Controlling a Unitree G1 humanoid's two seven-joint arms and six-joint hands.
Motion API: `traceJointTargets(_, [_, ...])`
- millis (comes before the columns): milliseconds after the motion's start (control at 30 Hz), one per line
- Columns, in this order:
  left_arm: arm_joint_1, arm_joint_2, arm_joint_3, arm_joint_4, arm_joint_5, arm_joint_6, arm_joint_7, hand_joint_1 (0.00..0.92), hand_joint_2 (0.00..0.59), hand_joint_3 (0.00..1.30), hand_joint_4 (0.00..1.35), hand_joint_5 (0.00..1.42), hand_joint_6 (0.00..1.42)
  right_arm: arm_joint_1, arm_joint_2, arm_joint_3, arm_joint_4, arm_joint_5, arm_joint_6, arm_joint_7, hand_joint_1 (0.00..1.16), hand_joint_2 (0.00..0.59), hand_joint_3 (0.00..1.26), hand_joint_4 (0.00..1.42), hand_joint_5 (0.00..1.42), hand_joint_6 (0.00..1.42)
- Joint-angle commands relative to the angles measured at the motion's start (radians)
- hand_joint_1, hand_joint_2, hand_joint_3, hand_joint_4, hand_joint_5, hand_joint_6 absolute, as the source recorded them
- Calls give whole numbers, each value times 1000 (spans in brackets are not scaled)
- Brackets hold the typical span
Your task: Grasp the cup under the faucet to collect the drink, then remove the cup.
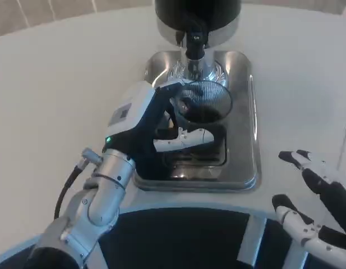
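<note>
The left hand (156,126) is seen reaching forward from the lower left, its fingers closing around the side of the clear cup (202,101), which is not yet held. The cup is positioned upright directly beneath the faucet (195,47), over the rear part of the metal drip tray (248,134); a dark drink is visible inside it. One white finger (189,138) is extended across the front of the cup, above the dark grate (215,154) set into the tray. The faucet is attached to the black dispenser (198,14) at the top edge of the view. The silver forearm (102,196) of the left arm is shown crossing the near edge of the white table (49,101), with a black cable (66,188) running beside the wrist. The right hand (315,204) is seen at the lower right, well apart from the tray, with its fingers spread and nothing held between them.
</note>
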Motion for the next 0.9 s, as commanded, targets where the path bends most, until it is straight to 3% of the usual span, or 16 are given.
traceJointTargets(33, [45, -7, 7, -18, -1, -16, 20, 404, 94, 636, 673, 952, 1152, 5, 11, 2, -15, -9, 5, -14, 376, 511, 86, 0, 0, 29])
traceJointTargets(367, [87, -11, 25, -68, 5, -37, 84, 452, 103, 787, 845, 1126, 1239, 15, 10, -13, -15, 8, 0, -21, 418, 507, 89, 0, 0, 33])
traceJointTargets(533, [100, -9, 33, -97, 9, -48, 119, 528, 136, 965, 1053, 1317, 1341, 17, 8, -22, -15, 21, -1, -24, 423, 507, 93, 0, 0, 33])
traceJointTargets(700, [108, 2, 44, -127, 9, -63, 122, 548, 127, 1001, 1143, 1385, 1409, 16, 7, -28, -15, 28, -3, -25, 425, 503, 95, 0, 0, 41])
traceJointTargets(900, [123, 27, 60, -152, -2, -82, 91, 567, 78, 998, 1158, 1388, 1424, 13, 7, -35, -15, 41, -3, -28, 426, 500, 89, 0, 0, 45])
